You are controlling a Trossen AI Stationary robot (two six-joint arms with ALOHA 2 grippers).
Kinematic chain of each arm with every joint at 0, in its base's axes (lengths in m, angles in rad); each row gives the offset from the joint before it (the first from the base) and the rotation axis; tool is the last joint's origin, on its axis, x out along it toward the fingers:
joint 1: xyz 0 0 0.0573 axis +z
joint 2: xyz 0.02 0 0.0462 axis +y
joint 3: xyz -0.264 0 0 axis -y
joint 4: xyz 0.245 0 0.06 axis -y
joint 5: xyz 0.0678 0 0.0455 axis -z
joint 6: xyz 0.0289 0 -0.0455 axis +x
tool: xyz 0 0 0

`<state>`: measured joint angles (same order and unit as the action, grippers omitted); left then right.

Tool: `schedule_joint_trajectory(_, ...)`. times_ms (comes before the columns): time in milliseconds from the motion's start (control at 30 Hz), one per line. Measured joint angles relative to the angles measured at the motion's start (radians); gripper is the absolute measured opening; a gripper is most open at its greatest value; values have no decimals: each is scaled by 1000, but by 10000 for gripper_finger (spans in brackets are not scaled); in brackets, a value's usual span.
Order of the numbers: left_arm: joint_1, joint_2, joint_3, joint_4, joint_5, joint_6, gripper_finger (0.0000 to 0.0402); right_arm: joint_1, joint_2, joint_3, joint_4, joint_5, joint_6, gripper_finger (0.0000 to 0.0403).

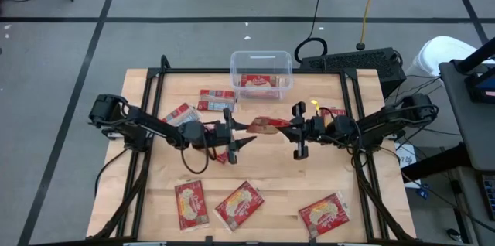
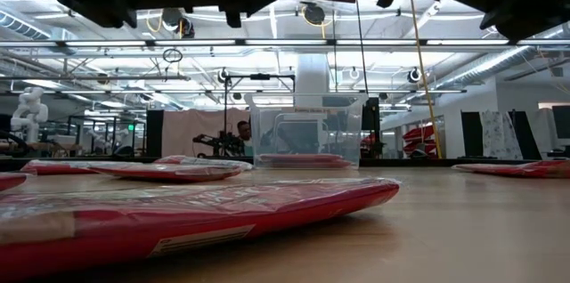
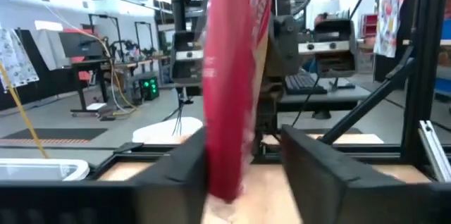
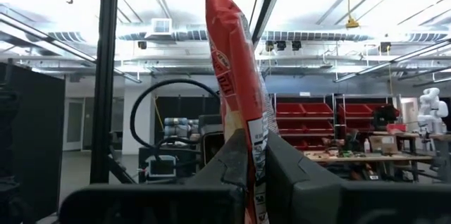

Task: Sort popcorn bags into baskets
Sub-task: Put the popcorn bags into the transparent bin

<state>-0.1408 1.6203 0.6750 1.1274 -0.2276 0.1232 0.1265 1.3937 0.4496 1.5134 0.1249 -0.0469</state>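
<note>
Hanging between both grippers (image 1: 272, 126), the popcorn bag (image 1: 267, 125) is airborne.

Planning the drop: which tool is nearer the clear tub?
Right, slightly. The right tool sits just below the tub's right corner, shut on one end of a popcorn bag. The left tool is at the other end, about as close.

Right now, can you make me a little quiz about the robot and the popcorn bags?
1. True or false: the held popcorn bag hangs between the left gripper and the right gripper.
2. What lies inside the clear basket?
A. nothing
B. a popcorn bag
C. a cup
3. How many bags lie along the table's near edge?

Key: 1 true. 2 B, the bag in the basket. 3 three.
</note>
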Motion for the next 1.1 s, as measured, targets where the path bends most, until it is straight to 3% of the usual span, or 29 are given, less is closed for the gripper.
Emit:
schedule_joint_trajectory(200,26,-1,0,-39,17,9,23,0,0,0,-34,6,5,13)
schedule_joint_trajectory(300,40,-2,0,-94,28,-2,28,11,-2,-11,-73,79,8,27)
schedule_joint_trajectory(433,42,-43,0,-273,24,-21,45,40,-34,-35,-205,207,15,79)
schedule_joint_trajectory(667,43,-172,0,-682,-11,-82,22,72,-199,-28,-645,370,176,175)
schedule_joint_trajectory(867,45,-255,2,-976,-59,-153,28,38,-288,149,-1231,385,363,223)
schedule_joint_trajectory(967,44,-275,59,-1141,-17,-189,26,23,-259,304,-1466,323,348,232)
schedule_joint_trajectory(1100,42,-278,137,-1360,10,-197,23,-12,-179,501,-1641,257,254,233)
